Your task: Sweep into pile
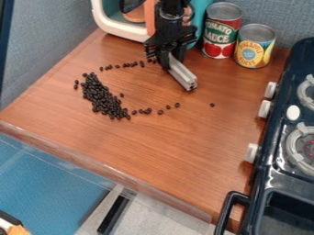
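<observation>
The black gripper hangs over the back middle of the wooden table, shut on the upper end of a grey metal bar. The bar slants down toward the front right, its end near the table surface. Left of the middle lies a dense heap of small dark beans, longer than it is wide. One line of loose beans runs from the left up to beside the gripper. Another scattered line trails right from the heap's lower end, with a single bean farther right.
A tomato can and a pineapple can stand at the back right. Behind the gripper is a white and teal toy box. A dark toy stove with white knobs borders the right side. The table's front edge has a clear strip.
</observation>
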You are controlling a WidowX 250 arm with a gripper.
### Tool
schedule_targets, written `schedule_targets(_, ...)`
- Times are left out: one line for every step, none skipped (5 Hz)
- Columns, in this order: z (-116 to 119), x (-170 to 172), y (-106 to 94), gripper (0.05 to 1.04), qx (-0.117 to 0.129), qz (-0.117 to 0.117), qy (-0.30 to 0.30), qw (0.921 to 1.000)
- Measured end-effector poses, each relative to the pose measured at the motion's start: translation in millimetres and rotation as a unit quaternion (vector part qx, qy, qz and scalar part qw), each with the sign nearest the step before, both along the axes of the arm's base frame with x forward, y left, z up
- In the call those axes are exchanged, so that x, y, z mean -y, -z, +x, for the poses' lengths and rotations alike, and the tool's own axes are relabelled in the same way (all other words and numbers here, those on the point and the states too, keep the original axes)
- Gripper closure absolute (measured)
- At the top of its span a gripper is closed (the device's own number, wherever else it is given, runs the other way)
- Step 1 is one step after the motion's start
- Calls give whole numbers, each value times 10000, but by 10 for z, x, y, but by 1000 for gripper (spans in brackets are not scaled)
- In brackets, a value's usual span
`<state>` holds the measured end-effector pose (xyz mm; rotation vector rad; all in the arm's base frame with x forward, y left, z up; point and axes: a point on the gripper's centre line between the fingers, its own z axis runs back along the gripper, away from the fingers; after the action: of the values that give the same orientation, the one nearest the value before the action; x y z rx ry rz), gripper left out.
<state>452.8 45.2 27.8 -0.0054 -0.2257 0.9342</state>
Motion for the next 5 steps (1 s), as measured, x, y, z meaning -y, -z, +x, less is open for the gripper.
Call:
schedule_targets(4,-22,61,701,-24,47,-9,10000)
schedule_targets(2,-72,65,701,-11,117,-41,9999)
schedule_targets(-33,-134,94,701,19,130,-100,9999)
schedule_targets(-90,-208,92,701,63,126,-176,9997)
schedule_targets(-186,-461,81,702,36,97,-459,9989)
